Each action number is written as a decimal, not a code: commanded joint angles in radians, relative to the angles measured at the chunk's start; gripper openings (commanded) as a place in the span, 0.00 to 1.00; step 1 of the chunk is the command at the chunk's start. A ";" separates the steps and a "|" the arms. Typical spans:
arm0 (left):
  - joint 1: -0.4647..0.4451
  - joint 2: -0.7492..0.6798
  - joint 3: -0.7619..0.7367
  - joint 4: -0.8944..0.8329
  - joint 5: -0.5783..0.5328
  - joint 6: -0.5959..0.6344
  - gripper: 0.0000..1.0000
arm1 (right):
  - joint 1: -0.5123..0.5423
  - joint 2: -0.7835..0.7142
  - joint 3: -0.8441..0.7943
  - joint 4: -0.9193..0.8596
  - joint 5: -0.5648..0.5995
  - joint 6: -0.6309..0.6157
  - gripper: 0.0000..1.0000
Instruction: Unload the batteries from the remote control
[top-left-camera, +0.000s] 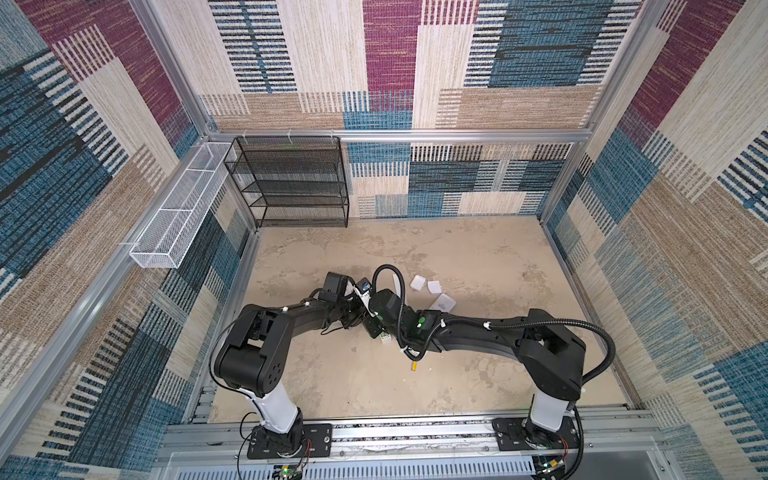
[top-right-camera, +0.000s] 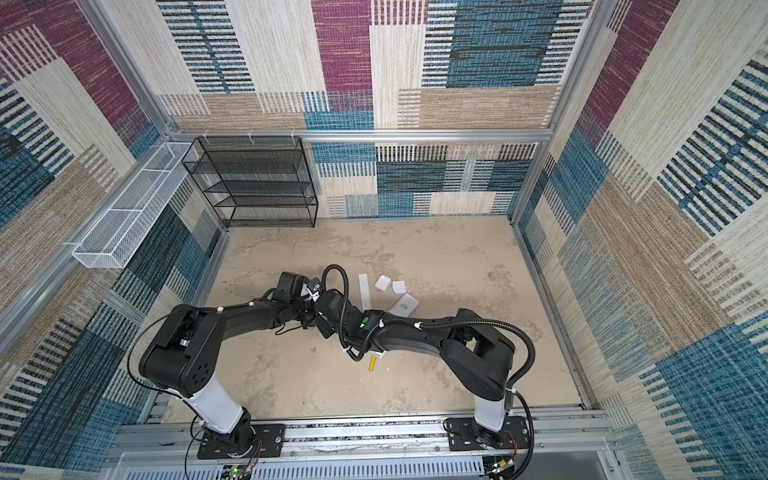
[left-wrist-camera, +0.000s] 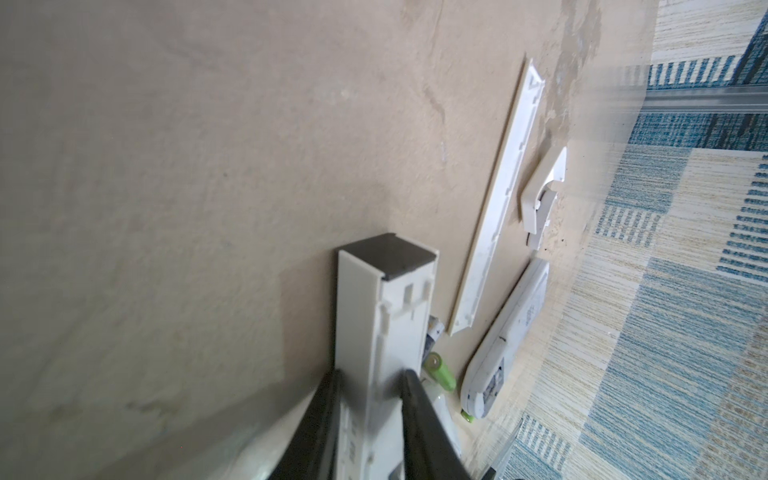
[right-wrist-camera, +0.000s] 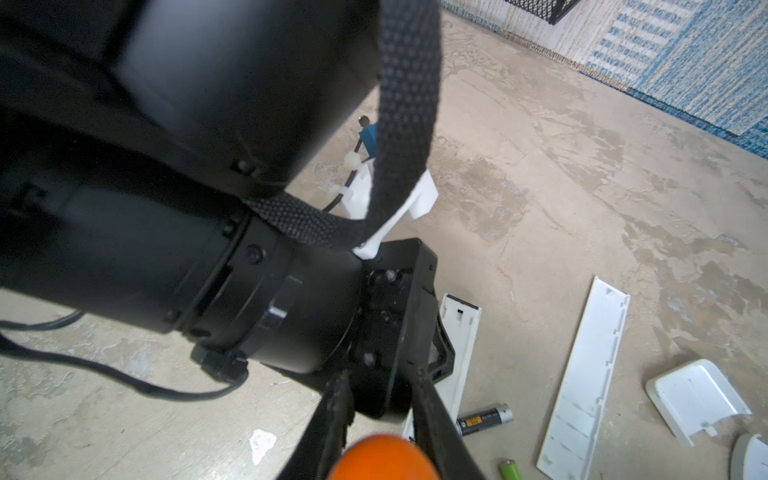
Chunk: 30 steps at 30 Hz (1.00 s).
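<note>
Tabletop (right-wrist-camera: 582, 166) in right wrist view, one black battery (right-wrist-camera: 484, 419), one green battery (right-wrist-camera: 510, 469)

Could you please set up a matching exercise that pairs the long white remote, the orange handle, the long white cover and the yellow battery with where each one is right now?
Things:
1. long white remote
2. orange handle
3. long white cover
4. yellow battery

Places:
A. flat on the table beside the small white covers
B. held in the right gripper
C. loose on the table, beside the right arm
D. clamped in the left gripper

Pairs: 1-D; 2-B; 3-A; 4-C
</note>
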 joint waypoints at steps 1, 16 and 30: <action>-0.003 0.031 -0.024 -0.239 -0.139 0.017 0.27 | -0.010 -0.022 -0.017 0.037 0.033 0.033 0.00; -0.004 -0.041 0.001 -0.283 -0.131 0.057 0.26 | -0.122 -0.051 -0.054 0.054 -0.121 0.184 0.00; -0.004 -0.137 0.025 -0.317 -0.103 0.085 0.30 | -0.125 -0.021 -0.071 0.069 -0.126 0.202 0.00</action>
